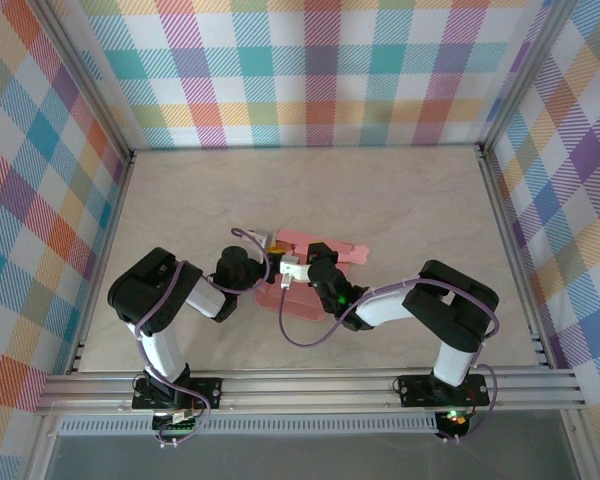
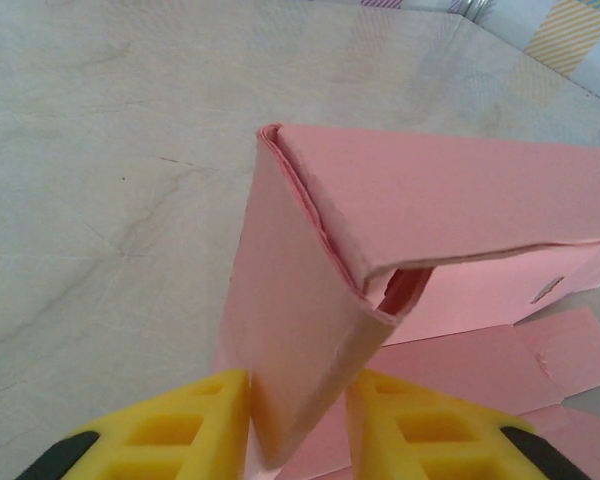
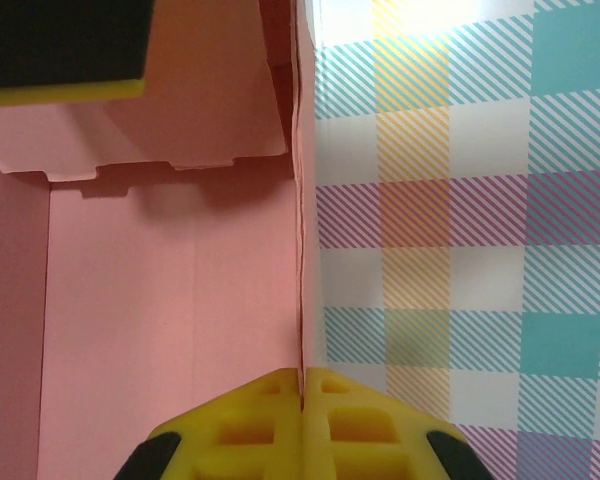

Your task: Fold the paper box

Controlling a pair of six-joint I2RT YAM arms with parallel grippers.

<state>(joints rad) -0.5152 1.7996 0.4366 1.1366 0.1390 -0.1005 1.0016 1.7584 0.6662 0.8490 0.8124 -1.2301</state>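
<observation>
**Paper box (image 1: 298,240), part-folded, mid-table, pinched by the right gripper only.**
Left gripper (image 2: 298,405): fingers narrow, astride a doubled upright wall. Right gripper (image 3: 302,385): fingers pressed together on a thin card edge. Bare table (image 1: 400,200) from 9 through 12 to 3 o'clock. Overhead: flaps lie toward 3 o'clock. Right wrist: notched flap at 11 o'clock.

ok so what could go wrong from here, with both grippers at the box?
1. The left gripper is part open around a doubled wall of the paper box whose layers gape at the corner. Closing hard could crease it off the fold line.
2. The right gripper is shut on one thin wall's edge. A pull from that arm could slip or tear it.
</observation>
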